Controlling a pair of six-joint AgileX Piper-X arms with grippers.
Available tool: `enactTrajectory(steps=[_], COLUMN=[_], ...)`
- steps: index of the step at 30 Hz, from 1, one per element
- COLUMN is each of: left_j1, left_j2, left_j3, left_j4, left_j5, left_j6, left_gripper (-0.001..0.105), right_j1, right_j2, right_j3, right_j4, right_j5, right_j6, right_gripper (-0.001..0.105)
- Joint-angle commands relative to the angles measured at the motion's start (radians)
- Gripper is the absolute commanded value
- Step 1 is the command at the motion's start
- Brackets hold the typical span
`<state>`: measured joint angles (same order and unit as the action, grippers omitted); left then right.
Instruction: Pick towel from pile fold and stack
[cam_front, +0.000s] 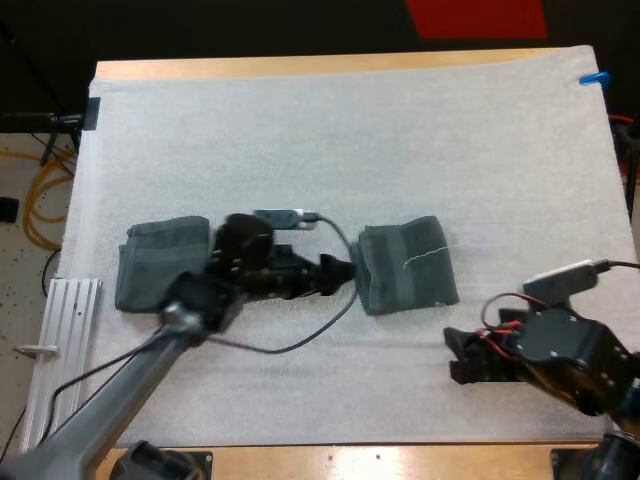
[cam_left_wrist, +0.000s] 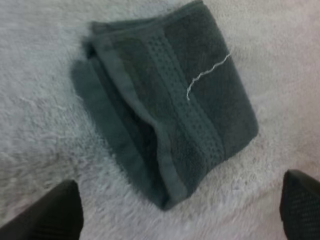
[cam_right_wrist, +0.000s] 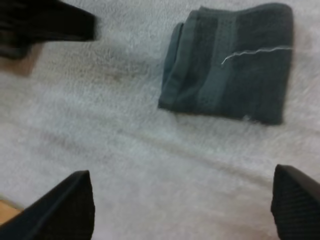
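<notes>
2 dark grey-green towels lie on the white mat (cam_front: 300, 130) that covers the wooden table (cam_front: 300, 66). The folded towel (cam_front: 405, 265) lies flat just right of the mat's middle, with a loose white thread (cam_front: 425, 257) trailing across its top face. Its layered edge is turned towards my left gripper (cam_front: 343, 270).

In the high view that gripper points at this edge and sits just beside it. The right wrist view shows bare mat between the gripper and the cloth, so they are apart. In the left wrist view my left fingers (cam_left_wrist: 55, 212) stand wide apart with nothing held. The folded towel lies ahead of them, beyond the tips, in line with the gap between them and touching neither.

My right gripper (cam_front: 456, 357) sits near the mat's near edge, close to the folded towel's near right corner but clear of it. Its fingers (cam_right_wrist: 65, 205) are also spread wide and hold nothing. The towel lies beyond the tips with white mat between, nearer the right-hand finger than the other.

The second towel (cam_front: 155, 265) lies folded on the left side of the mat, well apart from the first, and my left arm (cam_front: 190, 310) hides its right end
</notes>
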<state>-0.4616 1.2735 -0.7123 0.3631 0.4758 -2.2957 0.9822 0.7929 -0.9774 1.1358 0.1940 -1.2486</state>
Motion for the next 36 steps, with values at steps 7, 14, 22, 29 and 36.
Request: enactTrajectory(steps=[7,14,22,29,36], left_j1=[-0.063,-0.067,-0.075,-0.153,-0.201], left_j2=[0.224,0.373,0.472,0.507,0.542], left_j3=[-0.015,-0.086,-0.167,-0.223,-0.282], left_j4=[-0.152,-0.153,-0.092,-0.062,-0.027], left_j5=[-0.018,0.018,0.058,0.044,0.017], left_j6=[-0.144,-0.172,-0.233,-0.246,-0.251], left_gripper=[0.078,0.078,0.078,0.078,0.077], right_j1=[-0.131,-0.207,-0.211,-0.211,-0.211], right_j2=[0.060,0.061,0.061,0.061,0.061], right_j3=[0.000,0.000,0.000,0.000,0.000], right_j4=[-0.027,-0.034,-0.034,-0.034,-0.034], right_j5=[-0.150,-0.222,-0.230,-0.230,-0.230], right_j6=[-0.037,-0.080,-0.081,-0.081,-0.081], right_gripper=[0.071,0.071,0.071,0.071,0.071])
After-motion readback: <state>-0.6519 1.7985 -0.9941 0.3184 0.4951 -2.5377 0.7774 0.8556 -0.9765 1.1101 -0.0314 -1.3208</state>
